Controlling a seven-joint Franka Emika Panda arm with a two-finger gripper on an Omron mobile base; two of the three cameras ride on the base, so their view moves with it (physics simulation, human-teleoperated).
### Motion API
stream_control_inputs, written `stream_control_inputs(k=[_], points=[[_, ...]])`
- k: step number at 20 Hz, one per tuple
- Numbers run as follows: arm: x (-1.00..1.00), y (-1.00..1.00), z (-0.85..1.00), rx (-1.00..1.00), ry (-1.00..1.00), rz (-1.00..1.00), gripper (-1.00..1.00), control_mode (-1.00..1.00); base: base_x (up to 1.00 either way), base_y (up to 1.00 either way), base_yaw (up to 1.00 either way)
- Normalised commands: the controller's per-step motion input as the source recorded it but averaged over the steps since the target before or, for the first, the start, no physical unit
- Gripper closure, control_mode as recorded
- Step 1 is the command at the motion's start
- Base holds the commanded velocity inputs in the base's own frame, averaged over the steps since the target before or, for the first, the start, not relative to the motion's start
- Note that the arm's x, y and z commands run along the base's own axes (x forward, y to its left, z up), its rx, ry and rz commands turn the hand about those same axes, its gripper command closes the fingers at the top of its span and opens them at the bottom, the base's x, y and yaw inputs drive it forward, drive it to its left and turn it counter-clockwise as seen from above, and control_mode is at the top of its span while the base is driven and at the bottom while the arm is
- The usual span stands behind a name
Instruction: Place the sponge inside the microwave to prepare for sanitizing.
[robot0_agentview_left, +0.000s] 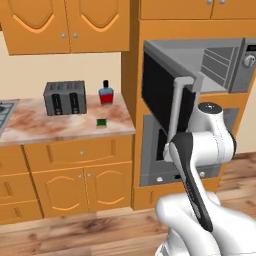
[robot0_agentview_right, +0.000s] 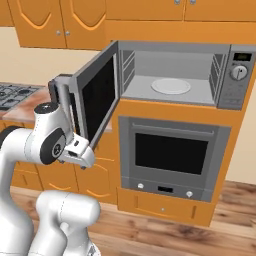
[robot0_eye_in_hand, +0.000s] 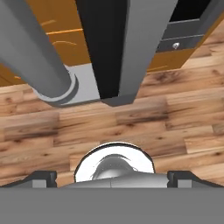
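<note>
Sponge (robot0_agentview_left: 102, 122) lies untouched on the table (robot0_agentview_left: 60, 127), before the blue-and-red bottle (robot0_agentview_left: 106, 93) and right of the toaster (robot0_agentview_left: 65, 97). The microwave (robot0_agentview_right: 172, 75) door (robot0_agentview_right: 97, 97) stands swung wide, likely to clear the way inside. The claw (robot0_eye_in_hand: 112, 177) sits released beside the door's bar handle (robot0_eye_in_hand: 33, 52), grasping nothing.

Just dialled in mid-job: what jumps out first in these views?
The wide grey microwave with its dark glass door swung wide open, set above the grey oven, its white round turntable plate bare. The white arm's gripper hangs just beneath the door's long grey bar handle, jaws open and holding nothing. The small green-topped sponge lies on the marbled counter, in front of the blue-and-red bottle and right of the grey toaster.
</note>
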Motion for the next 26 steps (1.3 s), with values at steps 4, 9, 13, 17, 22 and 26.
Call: stream_control_inputs(k=[4,9,13,17,22,26], points=[[0.00,0.00,0.00,0.00,0.00,0.00,-1.00,1.00,-0.43,1.00,0.00],[0.00,0.00,0.00,0.00,0.00,0.00,-1.00,1.00,-0.34,1.00,0.00],[0.00,0.00,0.00,0.00,0.00,0.00,-1.00,1.00,-0.10,1.00,-0.06],[0.00,0.00,0.00,0.00,0.00,0.00,-1.00,1.00,0.00,1.00,-0.17],[0.00,0.00,0.00,0.00,0.00,0.00,-1.00,1.00,-0.01,1.00,-0.15],[0.00,0.00,0.00,0.00,0.00,0.00,-1.00,1.00,-0.02,0.94,-0.11]])
